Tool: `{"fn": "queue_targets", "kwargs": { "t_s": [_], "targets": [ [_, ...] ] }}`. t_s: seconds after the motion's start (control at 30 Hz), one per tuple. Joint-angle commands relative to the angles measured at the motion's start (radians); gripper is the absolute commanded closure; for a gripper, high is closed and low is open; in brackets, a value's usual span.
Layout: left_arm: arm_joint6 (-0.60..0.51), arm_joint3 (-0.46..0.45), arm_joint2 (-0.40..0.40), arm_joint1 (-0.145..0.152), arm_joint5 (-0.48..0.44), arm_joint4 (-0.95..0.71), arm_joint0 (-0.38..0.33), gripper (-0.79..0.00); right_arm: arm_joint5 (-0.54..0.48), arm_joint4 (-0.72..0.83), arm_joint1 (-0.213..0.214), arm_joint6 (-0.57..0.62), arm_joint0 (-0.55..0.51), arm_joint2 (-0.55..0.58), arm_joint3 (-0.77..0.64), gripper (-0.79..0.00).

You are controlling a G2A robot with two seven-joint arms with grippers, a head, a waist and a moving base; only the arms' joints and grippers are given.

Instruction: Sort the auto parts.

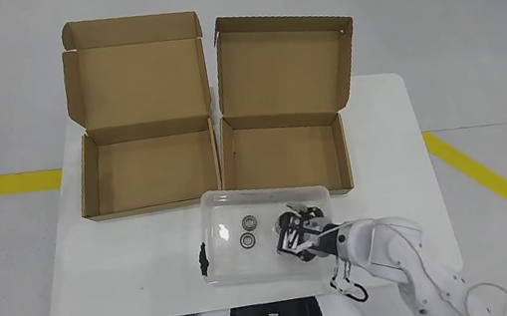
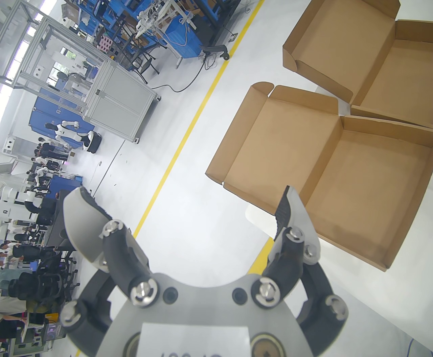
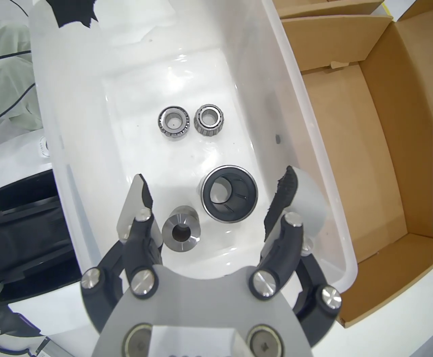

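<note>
Right gripper (image 3: 216,187), jaws spread and empty, inside the clear bin (image 3: 304,135) over a black-lined sleeve (image 3: 228,197); two bearings (image 3: 173,121) lie farther along the bin. Left gripper (image 2: 186,203) likewise spread, empty.

Cardboard box (image 3: 355,152) partly beyond the right wrist view's edge
</note>
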Motion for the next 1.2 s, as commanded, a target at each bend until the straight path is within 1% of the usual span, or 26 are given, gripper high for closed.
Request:
{"fn": "queue_targets", "kwargs": {
  "t_s": [0.0, 0.2, 0.4, 0.5, 0.53, 0.6, 0.63, 0.67, 0.8, 0.87, 0.9, 1.03, 1.17],
  "targets": [
    [0.000, 0.000, 0.000, 0.000, 0.000, 0.000, 0.000, -0.785, 0.004, 0.009, 0.001, -0.001, 0.004, 0.000, 0.008, -0.686],
    [0.000, 0.000, 0.000, 0.000, 0.000, 0.000, 0.000, -0.785, 0.010, 0.061, 0.000, -0.004, 0.046, -0.007, 0.078, -0.665],
    [0.000, 0.000, 0.000, 0.000, 0.000, 0.000, 0.000, -0.785, 0.008, 0.099, -0.002, 0.019, 0.095, -0.032, 0.137, -0.683],
    [0.000, 0.000, 0.000, 0.000, 0.000, 0.000, 0.000, -0.785, 0.013, 0.110, -0.002, 0.039, 0.111, -0.043, 0.149, -0.671],
    [0.000, 0.000, 0.000, 0.000, 0.000, 0.000, 0.000, -0.785, 0.012, 0.116, -0.002, 0.041, 0.114, -0.046, 0.152, -0.656],
    [0.000, 0.000, 0.000, 0.000, 0.000, 0.000, 0.000, -0.785, 0.009, 0.124, -0.002, 0.049, 0.120, -0.052, 0.158, -0.560],
    [0.000, 0.000, 0.000, 0.000, 0.000, 0.000, 0.000, -0.785, 0.008, 0.129, -0.001, 0.051, 0.122, -0.055, 0.161, -0.440],
    [0.000, 0.000, 0.000, 0.000, 0.000, 0.000, 0.000, -0.785, 0.009, 0.132, -0.001, 0.055, 0.124, -0.057, 0.163, -0.369],
    [0.000, 0.000, 0.000, 0.000, 0.000, 0.000, 0.000, -0.785, 0.007, 0.146, 0.002, 0.067, 0.130, -0.061, 0.165, -0.157],
    [0.000, 0.000, 0.000, 0.000, 0.000, 0.000, 0.000, -0.785, 0.005, 0.153, 0.003, 0.076, 0.133, -0.063, 0.168, -0.071],
    [0.000, 0.000, 0.000, 0.000, 0.000, 0.000, 0.000, -0.785, 0.006, 0.158, 0.004, 0.081, 0.134, -0.064, 0.170, 0.000],
    [0.000, 0.000, 0.000, 0.000, 0.000, 0.000, 0.000, -0.785, 0.005, 0.175, 0.006, 0.081, 0.143, -0.065, 0.168, 0.000],
    [0.000, 0.000, 0.000, 0.000, 0.000, 0.000, 0.000, -0.785, 0.009, 0.176, 0.012, 0.014, 0.131, -0.048, 0.146, 0.000]
  ]
}}
